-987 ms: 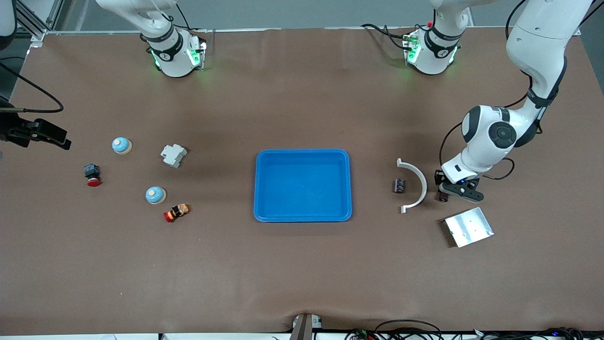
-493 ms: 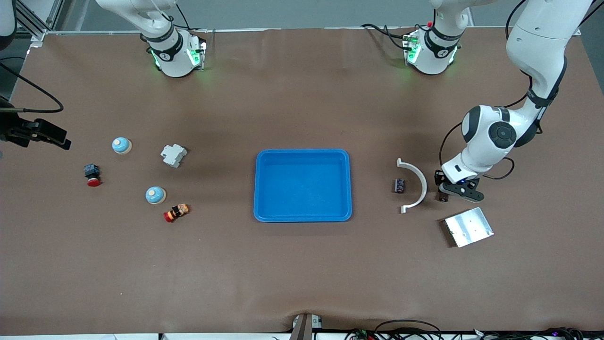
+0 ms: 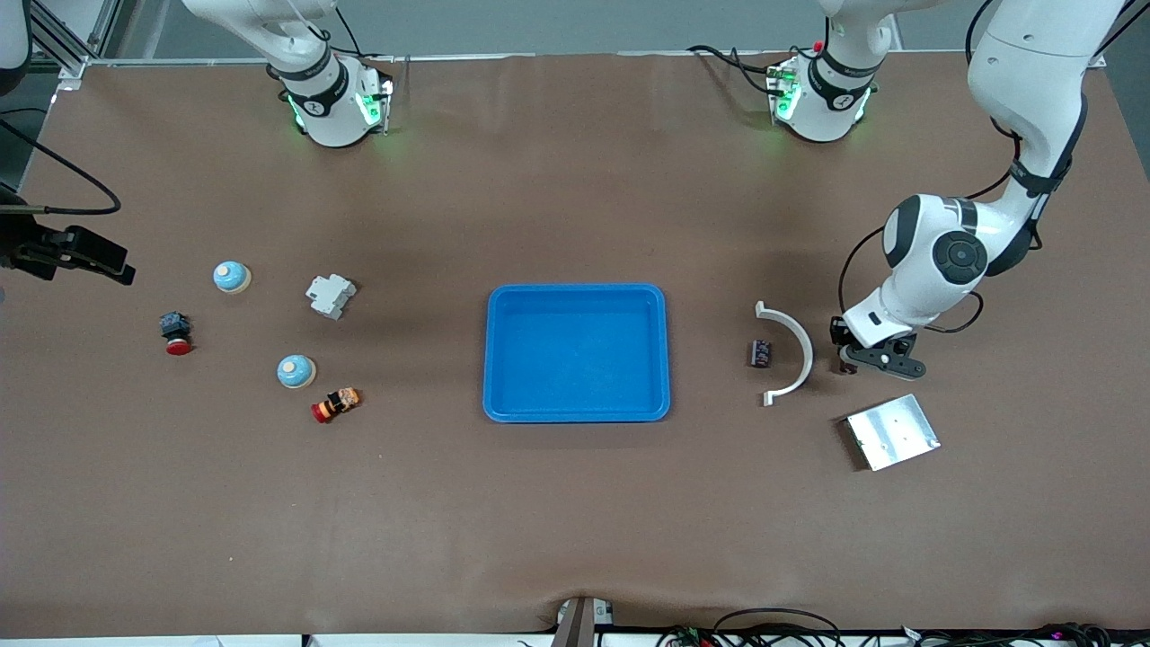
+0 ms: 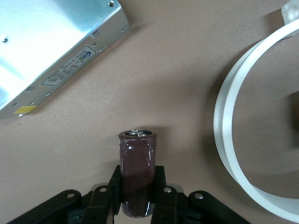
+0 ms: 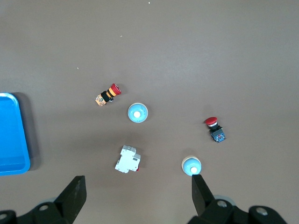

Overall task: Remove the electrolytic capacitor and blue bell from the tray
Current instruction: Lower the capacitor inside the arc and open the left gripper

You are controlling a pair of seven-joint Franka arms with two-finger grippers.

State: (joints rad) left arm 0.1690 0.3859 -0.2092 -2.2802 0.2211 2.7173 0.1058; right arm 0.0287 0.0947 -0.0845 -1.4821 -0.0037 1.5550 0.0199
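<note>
- We are seeing the left gripper (image 3: pixel 847 358) low over the table, between the white curved piece (image 3: pixel 791 352) and the metal box (image 3: pixel 891 431); its jaws are pinching the dark brown capacitor (image 4: pixel 137 171) at the lower part of its body.
- In the left wrist view the capacitor is sticking out from the fingers (image 4: pixel 161 183), with its silver end toward the camera.
- The right gripper (image 5: pixel 138 186) is hanging high over the right arm's end of the table, with its jaws spread wide and holding nothing.
- Two blue bells are sitting there: one bell (image 3: pixel 296 370) just beside the red and orange button (image 3: pixel 335 404), the other bell (image 3: pixel 231 276) farther from the front camera.
- A white breaker (image 3: pixel 330 295) and a red-capped switch (image 3: pixel 175 332) are lying near them.
- The blue tray (image 3: pixel 577 410) is standing in the middle, with nothing in it.
- A small dark part (image 3: pixel 761 352) is lying beside the curved piece.
</note>
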